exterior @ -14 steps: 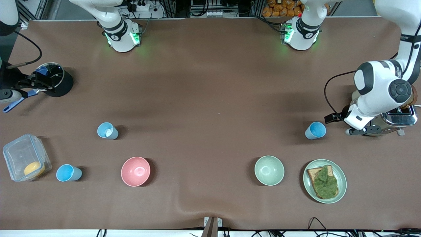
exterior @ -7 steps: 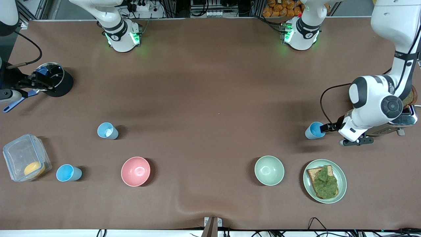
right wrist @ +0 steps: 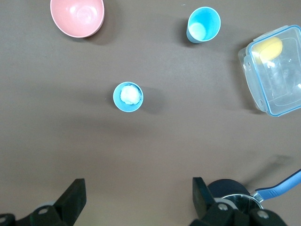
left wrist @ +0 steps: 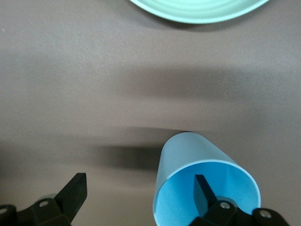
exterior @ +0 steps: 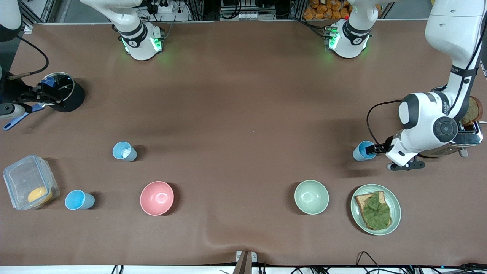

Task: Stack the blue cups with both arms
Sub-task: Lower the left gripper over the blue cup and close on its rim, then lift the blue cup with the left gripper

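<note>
Three blue cups stand upright on the brown table. One cup [exterior: 364,150] is at the left arm's end, and my left gripper [exterior: 375,149] is open at it. In the left wrist view one finger [left wrist: 203,190] is inside this cup [left wrist: 188,155] and the other finger [left wrist: 75,193] is well outside it. The cup with a white bit inside [exterior: 124,151] [right wrist: 128,97] and a third cup [exterior: 79,200] [right wrist: 203,24] stand toward the right arm's end. My right gripper [exterior: 40,94] [right wrist: 138,197] is open and empty, high over the table by the black pot.
A pink bowl [exterior: 156,198], a pale green bowl [exterior: 311,196] and a green plate [exterior: 395,213] with toast lie nearer the front camera. A toaster [exterior: 466,135] is beside the left arm. A clear box [exterior: 23,179] and a black pot [exterior: 70,97] are at the right arm's end.
My left gripper has moved from the toaster toward the nearby blue cup, and one finger now reaches into it. The right arm has not moved.
</note>
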You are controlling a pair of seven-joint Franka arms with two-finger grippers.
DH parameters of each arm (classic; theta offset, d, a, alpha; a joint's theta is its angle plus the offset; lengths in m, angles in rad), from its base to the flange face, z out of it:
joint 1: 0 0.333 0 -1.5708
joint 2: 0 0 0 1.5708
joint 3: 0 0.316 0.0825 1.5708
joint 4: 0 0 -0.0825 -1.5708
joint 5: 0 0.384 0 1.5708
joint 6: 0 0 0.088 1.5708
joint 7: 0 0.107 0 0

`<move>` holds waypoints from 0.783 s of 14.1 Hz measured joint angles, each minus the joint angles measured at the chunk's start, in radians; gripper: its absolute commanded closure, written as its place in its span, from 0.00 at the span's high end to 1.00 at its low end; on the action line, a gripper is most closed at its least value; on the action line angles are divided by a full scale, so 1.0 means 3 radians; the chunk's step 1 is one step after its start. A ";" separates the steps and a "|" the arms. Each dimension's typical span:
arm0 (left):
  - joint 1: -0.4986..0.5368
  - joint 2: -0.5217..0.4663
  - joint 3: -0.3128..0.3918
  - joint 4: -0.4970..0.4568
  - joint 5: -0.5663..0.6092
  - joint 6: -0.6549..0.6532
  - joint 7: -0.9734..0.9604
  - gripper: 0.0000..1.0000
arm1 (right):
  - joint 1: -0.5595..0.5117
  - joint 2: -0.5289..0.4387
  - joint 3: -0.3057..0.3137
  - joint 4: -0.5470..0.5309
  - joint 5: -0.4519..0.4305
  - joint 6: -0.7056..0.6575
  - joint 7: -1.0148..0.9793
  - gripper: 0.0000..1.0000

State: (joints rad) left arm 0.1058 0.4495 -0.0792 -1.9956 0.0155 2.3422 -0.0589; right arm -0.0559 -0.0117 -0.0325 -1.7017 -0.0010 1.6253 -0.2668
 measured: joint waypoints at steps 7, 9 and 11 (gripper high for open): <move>-0.0104 0.0182 -0.0006 0.0175 0.0000 0.0040 -0.0095 0.08 | 0.0000 0.0000 0.0000 -0.0002 0.0000 0.0000 0.0000 1.00; -0.0127 0.0231 -0.0006 0.0258 0.0000 0.0039 -0.0129 0.06 | 0.0000 0.0000 0.0000 -0.0002 0.0000 0.0000 0.0000 1.00; -0.0129 0.0265 -0.0005 0.0277 0.0000 0.0039 -0.0133 0.05 | 0.0000 0.0000 0.0000 -0.0002 0.0000 0.0000 0.0000 1.00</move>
State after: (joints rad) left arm 0.0672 0.5291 -0.0808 -1.9125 0.0155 2.3540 -0.0988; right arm -0.0559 -0.0117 -0.0325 -1.7025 -0.0010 1.6252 -0.2667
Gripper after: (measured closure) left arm 0.520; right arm 0.000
